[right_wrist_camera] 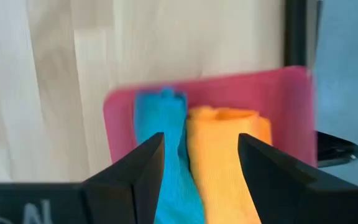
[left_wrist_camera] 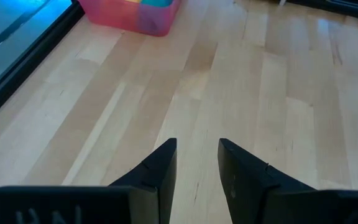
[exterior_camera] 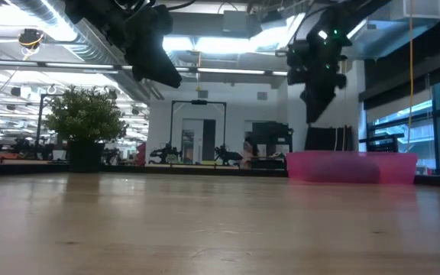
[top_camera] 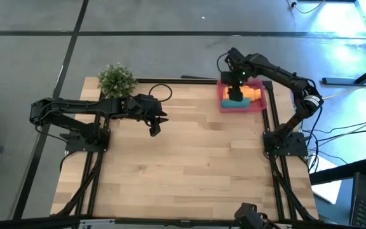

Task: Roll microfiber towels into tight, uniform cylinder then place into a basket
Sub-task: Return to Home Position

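Observation:
The pinkish-red basket [top_camera: 223, 107] stands at the table's far right. Two rolled microfiber towels lie side by side in it, a teal one [right_wrist_camera: 163, 118] and an orange one [right_wrist_camera: 229, 143]. My right gripper [right_wrist_camera: 201, 137] hangs open above the basket, pointing steeply down, with nothing between its fingers. In the low view its fingers [exterior_camera: 314, 114] are clear of the basket's rim [exterior_camera: 350, 156]. My left gripper [left_wrist_camera: 197, 143] is open and empty over the bare wood left of the table's middle [top_camera: 155, 129], pointing toward the basket [left_wrist_camera: 129, 15].
A small green plant [top_camera: 116, 79] stands at the table's far left corner, behind my left arm. A dark cable [top_camera: 164, 91] loops beside it. Black frame rails run along the table's left and right edges.

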Available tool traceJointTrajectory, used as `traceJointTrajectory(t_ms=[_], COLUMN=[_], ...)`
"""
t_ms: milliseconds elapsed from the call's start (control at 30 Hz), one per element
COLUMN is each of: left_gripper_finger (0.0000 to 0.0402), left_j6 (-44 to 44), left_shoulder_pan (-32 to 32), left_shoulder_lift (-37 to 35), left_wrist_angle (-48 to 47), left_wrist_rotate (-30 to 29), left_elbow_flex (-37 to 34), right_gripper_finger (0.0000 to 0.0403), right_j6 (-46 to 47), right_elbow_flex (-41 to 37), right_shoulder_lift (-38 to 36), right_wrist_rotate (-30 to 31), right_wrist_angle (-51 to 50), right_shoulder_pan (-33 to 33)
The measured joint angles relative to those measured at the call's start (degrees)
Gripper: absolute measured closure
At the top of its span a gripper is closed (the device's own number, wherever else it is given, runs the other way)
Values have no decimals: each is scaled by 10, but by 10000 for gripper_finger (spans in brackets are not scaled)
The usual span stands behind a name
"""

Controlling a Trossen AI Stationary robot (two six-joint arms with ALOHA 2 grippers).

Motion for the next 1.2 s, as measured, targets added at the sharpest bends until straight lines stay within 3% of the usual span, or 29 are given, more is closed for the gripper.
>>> traceJointTrajectory(t_ms=[167, 300, 467, 567, 667, 967, 1200], left_gripper_finger=[294, 318, 382, 396, 398, 401, 401], left_j6=[-12, -28, 15, 34, 62, 54, 37], left_shoulder_pan=[0, 1, 1, 1, 1, 0, 0], left_shoulder_lift=[0, -6, -37, -69, -111, -240, -344], left_wrist_angle=[0, -13, -38, -59, -59, -101, 8], left_wrist_rotate=[-12, -26, -26, -26, -26, -26, -11], left_elbow_flex=[0, 8, 51, 79, 91, 83, -37], right_gripper_finger=[199, 220, 310, 379, 391, 397, 399], right_j6=[130, 146, 154, 155, 158, 223, 352], right_elbow_flex=[53, 91, 143, 157, 149, -4, -219], right_shoulder_lift=[0, -18, -77, -128, -185, -366, -507], right_wrist_rotate=[-32, -33, -43, -97, -167, -271, -280], right_wrist_angle=[-5, -2, 5, 8, 21, 129, 311], right_shoulder_pan=[5, 24, 42, 46, 50, 79, 122])
